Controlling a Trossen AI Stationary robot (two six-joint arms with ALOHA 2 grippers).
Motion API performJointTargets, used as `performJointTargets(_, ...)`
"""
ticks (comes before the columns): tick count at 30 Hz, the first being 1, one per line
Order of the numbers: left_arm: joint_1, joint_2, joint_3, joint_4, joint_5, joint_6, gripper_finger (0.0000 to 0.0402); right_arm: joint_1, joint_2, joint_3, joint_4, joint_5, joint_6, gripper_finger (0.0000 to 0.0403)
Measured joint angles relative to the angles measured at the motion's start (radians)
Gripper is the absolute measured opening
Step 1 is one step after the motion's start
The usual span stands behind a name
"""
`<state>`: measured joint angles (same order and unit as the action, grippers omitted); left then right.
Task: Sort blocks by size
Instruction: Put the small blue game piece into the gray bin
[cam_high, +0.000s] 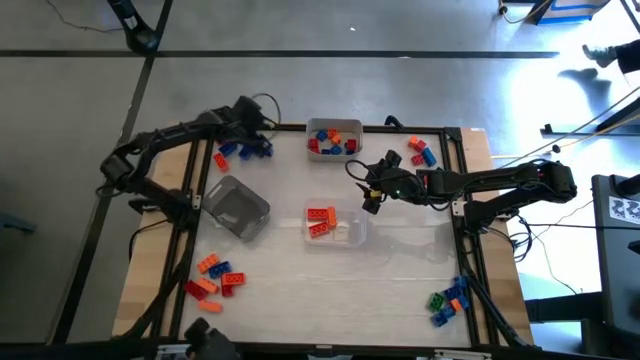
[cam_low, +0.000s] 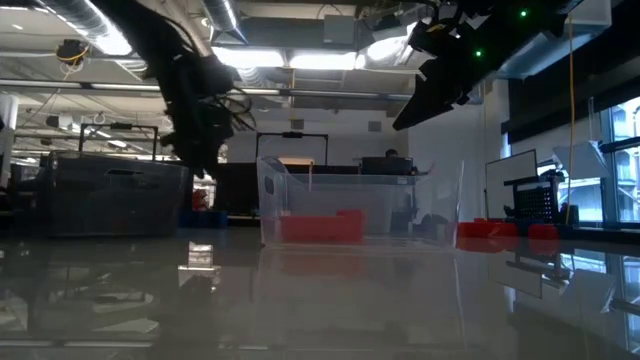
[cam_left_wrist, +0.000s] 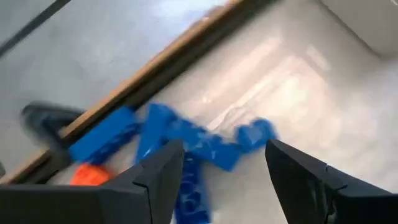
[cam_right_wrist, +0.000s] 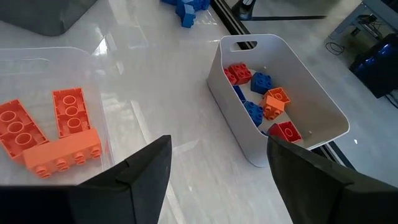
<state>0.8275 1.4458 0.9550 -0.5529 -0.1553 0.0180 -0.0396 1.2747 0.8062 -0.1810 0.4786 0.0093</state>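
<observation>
Studded bricks lie in heaps on the table: blue and orange ones at the far left (cam_high: 240, 152), orange, red and blue ones at the near left (cam_high: 214, 278), a few at the far right (cam_high: 420, 152), green and blue ones at the near right (cam_high: 449, 302). My left gripper (cam_high: 262, 138) hangs open over the far-left blue bricks (cam_left_wrist: 205, 149), touching none. My right gripper (cam_high: 372, 192) is open and empty above the table, between the white bin (cam_right_wrist: 280, 93) and the clear tray (cam_right_wrist: 37, 62).
The white bin (cam_high: 334, 138) at the far middle holds small red, blue and orange bricks. The clear tray (cam_high: 335, 224) at the centre holds long orange bricks (cam_right_wrist: 53, 130). A grey tray (cam_high: 237, 206) stands at the left. A black metal frame borders the white work surface.
</observation>
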Motion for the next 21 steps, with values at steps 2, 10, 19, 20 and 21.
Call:
performJointTargets(2, -0.036, 0.019, 0.0, -0.006, 0.001, 0.081, 0.0215, 0.0, 0.0, 0.0, 0.0, 0.0, 0.0, 0.0261)
performJointTargets(10, -0.071, 0.087, 0.0, -0.007, -0.001, 0.283, 0.0215, 0.0, 0.0, 0.0, -0.003, 0.0, 0.0, 0.0261)
performJointTargets(19, -0.043, 0.138, 0.001, 0.033, 0.047, 0.362, 0.0215, 0.0, 0.0, 0.0, -0.001, 0.0, 0.0, 0.0261)
performJointTargets(20, -0.045, 0.146, 0.001, 0.033, 0.058, 0.4, 0.0215, 0.0, 0.0, 0.0, -0.001, 0.0, 0.0, 0.0261)
performJointTargets(21, -0.047, 0.154, 0.001, 0.032, 0.063, 0.435, 0.0215, 0.0, 0.0, 0.0, -0.001, 0.0, 0.0, 0.0261)
